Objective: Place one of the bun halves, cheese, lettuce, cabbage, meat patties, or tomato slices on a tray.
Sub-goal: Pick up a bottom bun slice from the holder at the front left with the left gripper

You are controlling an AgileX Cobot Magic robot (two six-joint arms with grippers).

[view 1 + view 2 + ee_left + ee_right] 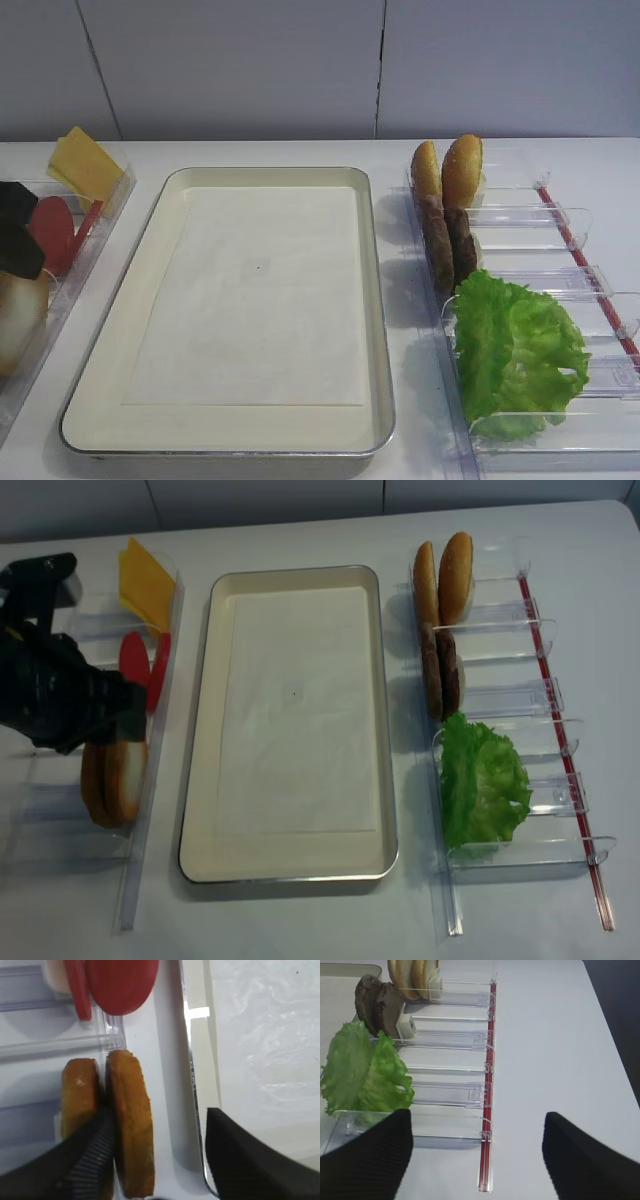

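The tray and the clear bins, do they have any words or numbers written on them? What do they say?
None: no words, numbers, labels or signs can be read in any view.
The tray has only a plain white paper liner.
The clear bins are unmarked; one has a plain red strip.

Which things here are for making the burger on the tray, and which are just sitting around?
For the job:
- tray, nothing on its paper yet
- bun halves, with the left gripper above one
- tomato slices
- cheese
- meat patties
- lettuce

Just lying about:
- clear bins holding the food
- white table
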